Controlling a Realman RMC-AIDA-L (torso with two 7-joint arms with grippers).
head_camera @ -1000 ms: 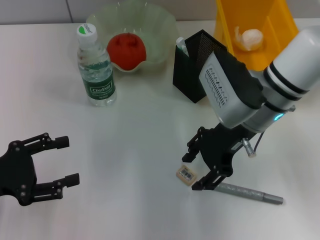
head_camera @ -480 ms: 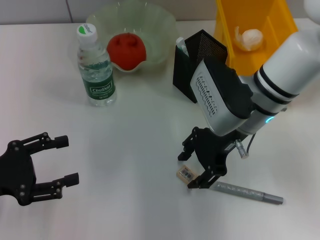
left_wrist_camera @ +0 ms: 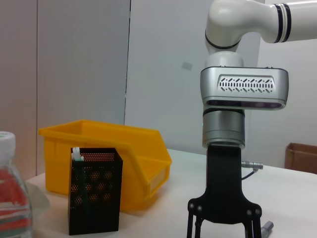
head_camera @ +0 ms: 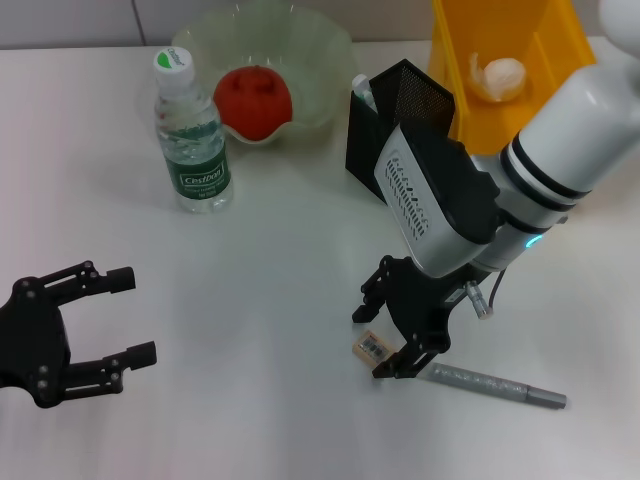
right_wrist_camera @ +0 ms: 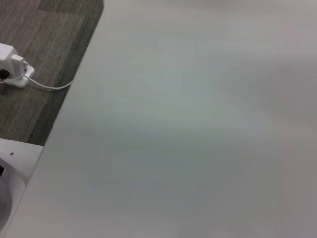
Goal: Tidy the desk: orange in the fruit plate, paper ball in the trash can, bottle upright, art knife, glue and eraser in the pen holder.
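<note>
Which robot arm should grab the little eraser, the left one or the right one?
The right one, probably. The right gripper hangs open just above the eraser, fingers on either side. The left gripper sits open far across the table.

Desk partly tidied, eraser and art knife not yet put away.

Orange [head_camera: 253,101] in fruit plate [head_camera: 310,45]; paper ball [head_camera: 500,76] in yellow trash can [head_camera: 455,40]; bottle [head_camera: 191,135] upright beside plate; black mesh pen holder [head_camera: 385,120] near can; beige eraser [head_camera: 372,347] flat on desk; grey art knife [head_camera: 498,386] lying just beside.
</note>
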